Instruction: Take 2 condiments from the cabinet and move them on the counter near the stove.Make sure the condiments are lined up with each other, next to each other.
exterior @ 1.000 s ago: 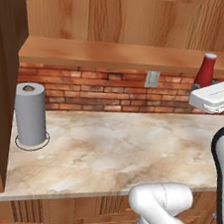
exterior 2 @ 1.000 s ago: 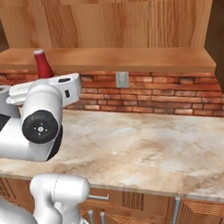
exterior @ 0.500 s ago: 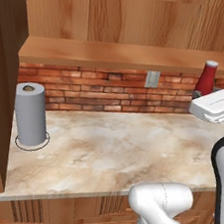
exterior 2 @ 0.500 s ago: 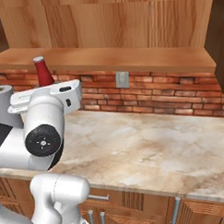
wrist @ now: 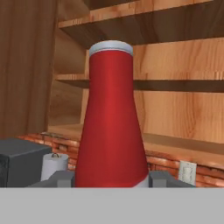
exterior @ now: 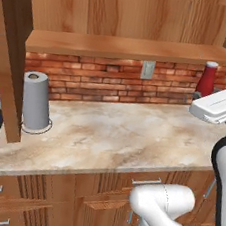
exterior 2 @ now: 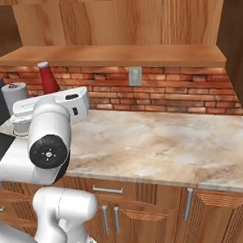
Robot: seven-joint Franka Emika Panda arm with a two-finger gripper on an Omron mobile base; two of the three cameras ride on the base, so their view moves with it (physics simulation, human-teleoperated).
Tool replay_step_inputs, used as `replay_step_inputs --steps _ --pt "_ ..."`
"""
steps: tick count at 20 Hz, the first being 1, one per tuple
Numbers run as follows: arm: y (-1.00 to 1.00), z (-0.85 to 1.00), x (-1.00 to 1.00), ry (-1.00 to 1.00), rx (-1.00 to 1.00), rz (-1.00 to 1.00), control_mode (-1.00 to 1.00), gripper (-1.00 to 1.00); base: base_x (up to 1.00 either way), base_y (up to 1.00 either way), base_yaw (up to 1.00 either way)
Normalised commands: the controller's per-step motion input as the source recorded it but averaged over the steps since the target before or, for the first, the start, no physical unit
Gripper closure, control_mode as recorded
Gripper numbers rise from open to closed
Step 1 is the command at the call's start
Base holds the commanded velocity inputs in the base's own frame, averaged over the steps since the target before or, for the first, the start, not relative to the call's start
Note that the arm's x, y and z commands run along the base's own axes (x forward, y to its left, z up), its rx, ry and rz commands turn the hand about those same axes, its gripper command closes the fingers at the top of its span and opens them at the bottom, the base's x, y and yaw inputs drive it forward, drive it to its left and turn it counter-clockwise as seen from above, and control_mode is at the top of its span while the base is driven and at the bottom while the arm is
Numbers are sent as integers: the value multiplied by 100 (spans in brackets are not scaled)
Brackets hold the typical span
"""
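At the right edge of the left base view, the red bottle (exterior: 206, 79) stands upright just above the white hand, its pale cap level with the underside of the cabinet (exterior: 128, 49) shelf. A second ago, in that same view, it sat higher against the shelf's front edge; half a second ago it was already lower. The whole picture has also shifted between those frames, so the base is driving and part of that change is the camera's, not the bottle's. Even so, the bottle still shows against the brick wall with its cap over the shelf's front edge, so it seems to have come down only slightly.

In the hand view the bottle fills the centre of the frame, and the claw (wrist: 111, 180) is closed on its wide base, one dark finger tip at each side, holding it straight. In the right base view it appears at upper left, behind the arm, close to the paper towel roll (exterior 2: 14, 96).

My reading is that the first condiment is in transit: picked, lifted clear, and being carried over the tabletop (exterior: 127, 132) toward a place near the stove, which I cannot make out in these frames. The second condiment, the jar, is not yet dealt with. Setting this one down upright, with room beside it, would let the two line up.
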Motion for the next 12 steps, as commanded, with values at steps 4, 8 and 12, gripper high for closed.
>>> replay_step_inputs --steps 4,8,12 --pt "0 0 0 0 0 0 100 100 -100 4 0" --pt "0 0 0 0 0 0 100 100 -87 17 0" --pt "0 0 0 0 0 0 100 100 -75 39 0"
